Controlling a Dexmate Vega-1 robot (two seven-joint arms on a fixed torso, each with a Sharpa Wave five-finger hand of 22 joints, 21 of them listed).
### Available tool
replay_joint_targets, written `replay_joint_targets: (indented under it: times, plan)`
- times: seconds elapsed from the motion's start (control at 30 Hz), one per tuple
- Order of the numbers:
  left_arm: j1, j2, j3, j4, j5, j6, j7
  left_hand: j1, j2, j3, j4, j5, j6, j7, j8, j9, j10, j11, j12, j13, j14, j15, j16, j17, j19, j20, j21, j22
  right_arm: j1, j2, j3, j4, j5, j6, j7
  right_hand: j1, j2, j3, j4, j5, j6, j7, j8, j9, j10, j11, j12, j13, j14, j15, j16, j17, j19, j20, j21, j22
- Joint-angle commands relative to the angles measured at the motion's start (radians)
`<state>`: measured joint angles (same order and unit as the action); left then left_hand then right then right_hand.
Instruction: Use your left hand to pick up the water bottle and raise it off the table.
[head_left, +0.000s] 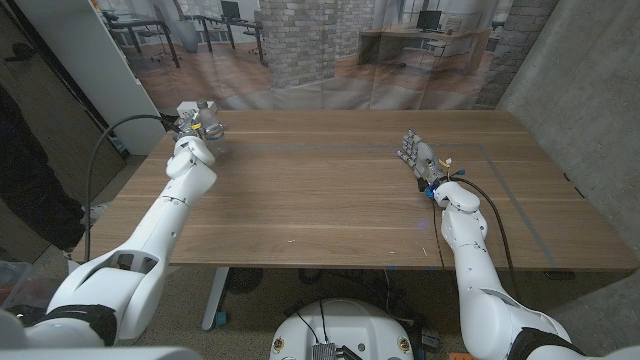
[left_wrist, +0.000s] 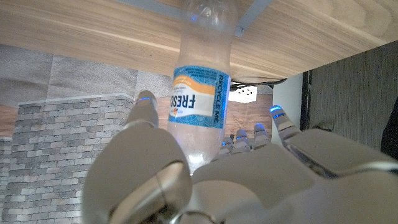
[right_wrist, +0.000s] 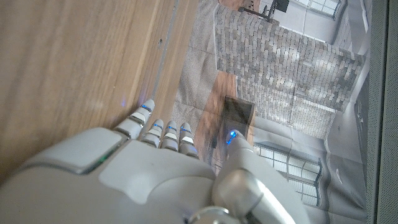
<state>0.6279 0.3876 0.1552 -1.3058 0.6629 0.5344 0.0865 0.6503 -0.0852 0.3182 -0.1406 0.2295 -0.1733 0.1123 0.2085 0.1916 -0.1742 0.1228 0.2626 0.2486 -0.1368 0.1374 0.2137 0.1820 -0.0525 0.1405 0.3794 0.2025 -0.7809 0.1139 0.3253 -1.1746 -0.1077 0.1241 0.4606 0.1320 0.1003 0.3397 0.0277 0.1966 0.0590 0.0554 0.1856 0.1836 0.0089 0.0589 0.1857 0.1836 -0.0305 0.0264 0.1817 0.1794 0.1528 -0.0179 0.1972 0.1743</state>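
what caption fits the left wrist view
Left hand wrapped around the water bottle by the wooden table.

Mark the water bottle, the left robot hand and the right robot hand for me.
water bottle (left_wrist: 198, 106): left wrist view, on its blue and orange label.
left robot hand (left_wrist: 211, 174): left wrist view, on the back of the hand.
right robot hand (head_left: 416, 155): head view, on the middle of the hand.

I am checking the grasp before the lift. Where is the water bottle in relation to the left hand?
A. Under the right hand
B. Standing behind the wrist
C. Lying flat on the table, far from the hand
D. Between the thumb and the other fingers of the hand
D: in the left wrist view the water bottle stands between the thumb and the other fingers of the left hand, its blue label facing the camera.
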Motion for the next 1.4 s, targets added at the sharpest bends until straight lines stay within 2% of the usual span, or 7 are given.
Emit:
replay_joint_targets:
  times: [0.03, 0.3, 0.47, 0.63, 0.87, 1.13, 1.4]
  plan:
    - [-0.035, -0.021, 0.01, 0.123, -0.04, -0.114, 0.119, 0.033, 0.003, -0.01, -0.003, 0.007, -0.08, 0.023, 0.014, 0.001, 0.03, -0.02, 0.028, 0.0, 0.092, -0.024, 0.016, -0.003, 0.102, -0.013, 0.032, -0.003, -0.001, 0.0, 0.003, -0.008, -0.007, -0.008, -0.009, -0.005, 0.002, 0.004, 0.0, 0.009, 0.002, 0.009, 0.007, 0.003, -0.002, 0.008, 0.006, 0.002, -0.008, 0.003, 0.005, 0.001, 0.006, 0.003, 0.004, 0.003]
    - [-0.042, -0.055, -0.004, 0.198, -0.061, -0.216, 0.303, 0.155, 0.028, -0.025, -0.013, -0.009, 0.155, -0.011, 0.051, 0.0, 0.371, -0.083, 0.092, -0.042, 0.503, -0.174, 0.062, -0.007, 0.395, -0.068, 0.149, 0.01, 0.007, -0.004, 0.004, 0.003, -0.011, -0.008, -0.011, -0.006, 0.002, 0.004, 0.0, 0.009, 0.002, 0.007, 0.007, 0.003, -0.001, 0.007, 0.006, 0.002, -0.007, 0.004, 0.005, 0.001, 0.006, 0.004, 0.004, 0.003]
    - [-0.043, -0.069, -0.017, 0.229, -0.081, -0.264, 0.383, 0.22, 0.034, -0.031, -0.017, -0.025, 0.3, -0.017, 0.077, 0.001, 0.556, -0.13, 0.116, -0.049, 0.665, -0.227, 0.077, -0.009, 0.506, -0.091, 0.214, 0.018, 0.014, -0.005, 0.003, 0.012, -0.012, -0.01, -0.01, -0.006, 0.002, 0.004, 0.0, 0.009, 0.003, 0.002, 0.007, 0.003, 0.0, 0.008, 0.006, 0.002, -0.007, 0.005, 0.005, 0.001, 0.005, 0.004, 0.004, 0.003]
    - [-0.041, -0.075, -0.028, 0.24, -0.101, -0.29, 0.414, 0.231, 0.059, -0.025, -0.003, -0.036, 0.377, -0.03, 0.089, 0.002, 0.641, -0.16, 0.125, -0.047, 0.749, -0.246, 0.082, -0.007, 0.626, -0.108, 0.275, 0.02, 0.022, -0.008, 0.004, 0.023, -0.013, -0.005, -0.008, -0.006, 0.002, 0.004, 0.0, 0.009, 0.004, 0.001, 0.007, 0.003, -0.001, 0.009, 0.006, 0.002, -0.007, 0.004, 0.005, 0.001, 0.005, 0.004, 0.004, 0.003]
    - [-0.046, -0.093, -0.047, 0.266, -0.129, -0.332, 0.475, 0.217, 0.127, 0.002, 0.015, -0.052, 0.638, -0.076, 0.16, 0.01, 0.827, -0.212, 0.163, -0.037, 0.928, -0.287, 0.104, -0.003, 0.704, -0.123, 0.334, 0.015, 0.03, -0.011, 0.004, 0.033, -0.014, -0.002, -0.008, -0.006, 0.003, 0.005, 0.0, 0.009, 0.004, 0.0, 0.007, 0.003, 0.002, 0.009, 0.007, 0.002, -0.007, 0.005, 0.005, 0.0, 0.005, 0.004, 0.004, 0.003]
    - [-0.047, -0.103, -0.058, 0.279, -0.153, -0.364, 0.506, 0.207, 0.167, 0.031, 0.011, -0.051, 0.747, -0.073, 0.183, 0.013, 0.938, -0.243, 0.18, -0.011, 1.143, -0.335, 0.156, 0.015, 0.827, -0.193, 0.418, 0.014, 0.036, -0.012, 0.005, 0.044, -0.015, 0.0, -0.009, -0.006, 0.003, 0.005, -0.001, 0.009, 0.009, -0.005, 0.009, 0.003, 0.006, 0.012, 0.008, 0.002, -0.006, 0.005, 0.005, 0.0, 0.005, 0.005, 0.004, 0.003]
    - [-0.037, -0.109, -0.067, 0.253, -0.166, -0.373, 0.513, 0.201, 0.16, 0.035, 0.007, -0.052, 0.769, -0.074, 0.186, 0.015, 0.955, -0.247, 0.18, -0.004, 1.127, -0.335, 0.139, 0.015, 0.817, -0.192, 0.426, 0.013, 0.042, -0.013, 0.006, 0.057, -0.014, 0.008, -0.01, -0.005, 0.004, 0.006, -0.001, 0.009, 0.009, -0.007, 0.008, 0.003, 0.007, 0.013, 0.009, 0.002, -0.004, 0.007, 0.006, 0.0, 0.005, 0.005, 0.004, 0.003]
